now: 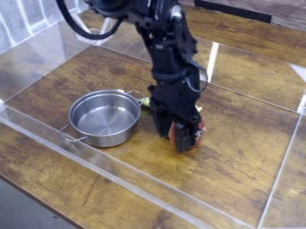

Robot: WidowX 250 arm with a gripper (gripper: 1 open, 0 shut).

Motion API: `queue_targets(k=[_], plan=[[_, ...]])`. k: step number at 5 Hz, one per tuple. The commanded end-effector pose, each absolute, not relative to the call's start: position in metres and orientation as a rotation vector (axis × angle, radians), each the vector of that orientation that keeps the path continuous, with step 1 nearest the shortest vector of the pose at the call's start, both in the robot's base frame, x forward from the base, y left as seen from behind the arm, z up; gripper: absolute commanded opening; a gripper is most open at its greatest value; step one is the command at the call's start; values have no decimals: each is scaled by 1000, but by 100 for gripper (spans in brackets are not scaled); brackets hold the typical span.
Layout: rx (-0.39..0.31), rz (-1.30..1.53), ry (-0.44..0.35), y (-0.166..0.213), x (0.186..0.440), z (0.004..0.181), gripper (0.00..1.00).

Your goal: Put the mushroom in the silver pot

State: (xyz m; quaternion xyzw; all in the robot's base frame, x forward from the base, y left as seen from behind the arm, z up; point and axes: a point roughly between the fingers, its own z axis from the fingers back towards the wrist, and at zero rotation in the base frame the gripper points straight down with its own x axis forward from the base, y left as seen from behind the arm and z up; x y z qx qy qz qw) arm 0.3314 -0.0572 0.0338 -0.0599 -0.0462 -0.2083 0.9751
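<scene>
Gripper (pixel 182 139) points straight down at the wooden table (pixel 239 170), its jaws standing on either side of the mushroom (pixel 183 138) — whether they already pinch it or merely bracket it, I cannot tell. Only a bit of reddish cap shows between the fingers, low against the tabletop, so its long axis is hidden. Silver pot (pixel 104 118) sits to the left of the hand, near but apart, mouth up and empty, loop handle toward the camera. Any carry would have to go leftward over its rim. No labels or writing are legible.
</scene>
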Motion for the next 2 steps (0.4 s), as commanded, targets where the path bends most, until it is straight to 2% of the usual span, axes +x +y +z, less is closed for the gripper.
queue_targets(k=[1, 2], plan=[[-82, -441, -156, -68, 322, 75, 0], [-39, -411, -176, -65, 326, 106, 0]])
